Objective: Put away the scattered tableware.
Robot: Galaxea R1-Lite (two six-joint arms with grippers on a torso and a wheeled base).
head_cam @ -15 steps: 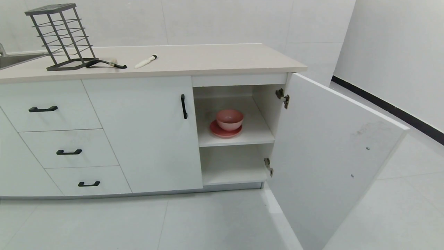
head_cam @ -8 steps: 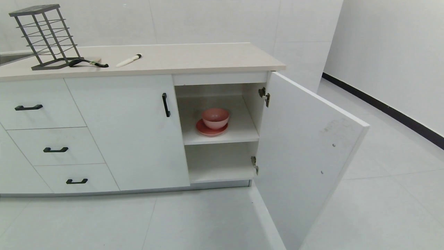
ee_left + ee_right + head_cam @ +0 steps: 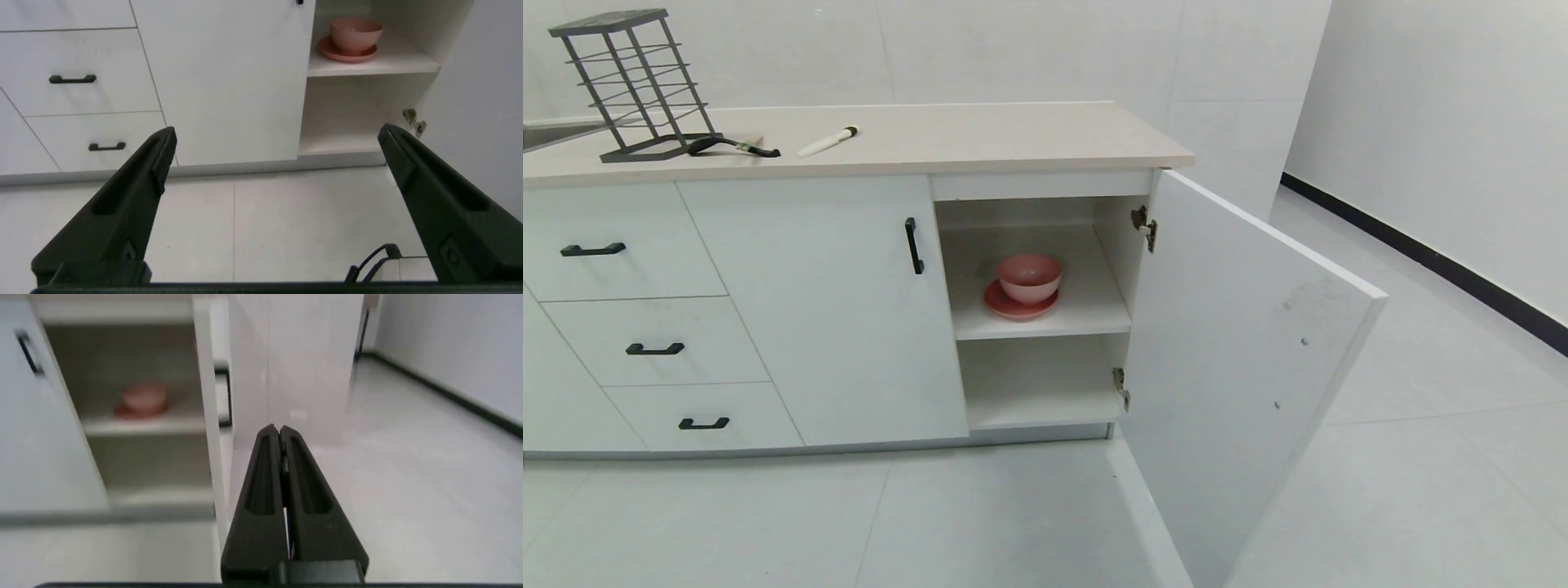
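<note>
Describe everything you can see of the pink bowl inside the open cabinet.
The pink bowl is round, deep and smooth, with a matte, plastic-looking surface and no pattern. It stands upright, mouth up, and what shows of its inside looks empty. It rests on a slightly darker red-pink plate, off-centre towards its right and back, on the cabinet's upper shelf behind the wide-open door. Only the plate touches it.

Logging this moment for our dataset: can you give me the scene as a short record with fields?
bowl: pink, sits on the plate
plate: pink, on the upper shelf
cabinet door: swung open
counter: holds wire rack, black-handled tool, white utensil
left end effector: open, holds nothing
right end effector: shut, holds nothing
</note>
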